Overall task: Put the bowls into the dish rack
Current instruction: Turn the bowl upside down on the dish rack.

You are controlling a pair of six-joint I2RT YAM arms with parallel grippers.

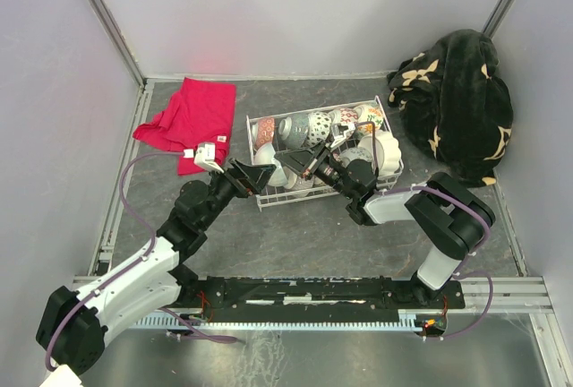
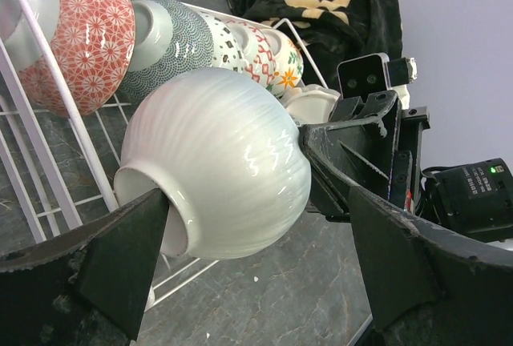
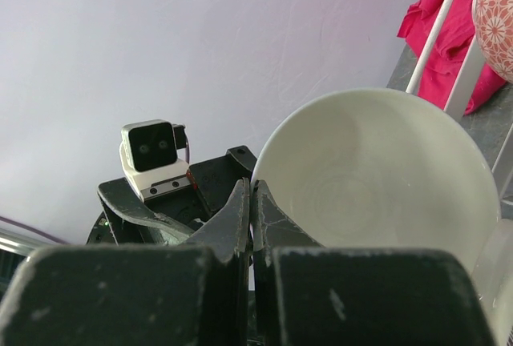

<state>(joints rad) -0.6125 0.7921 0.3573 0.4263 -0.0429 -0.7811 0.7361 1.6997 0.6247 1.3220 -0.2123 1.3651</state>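
A plain white bowl point(image 2: 224, 166) hangs on its side at the front edge of the dish rack point(image 1: 253, 120), a white wire basket. My right gripper point(image 3: 250, 202) is shut on its rim, one finger inside the bowl point(image 3: 377, 178) and one outside. My left gripper point(image 2: 258, 202) stands open around the same bowl, its fingers point(image 2: 120, 258) clear of it on both sides. In the top view the left gripper point(image 1: 253, 175) and the right gripper point(image 1: 303, 161) meet at this bowl point(image 1: 273, 172). A red lattice bowl point(image 2: 76, 38), a blue mosaic bowl point(image 2: 172, 42) and a floral bowl point(image 2: 276, 62) stand in the rack.
A red cloth point(image 1: 188, 118) lies left of the rack at the back. A black floral blanket point(image 1: 457, 100) is heaped in the back right corner. Grey walls close in the table on three sides.
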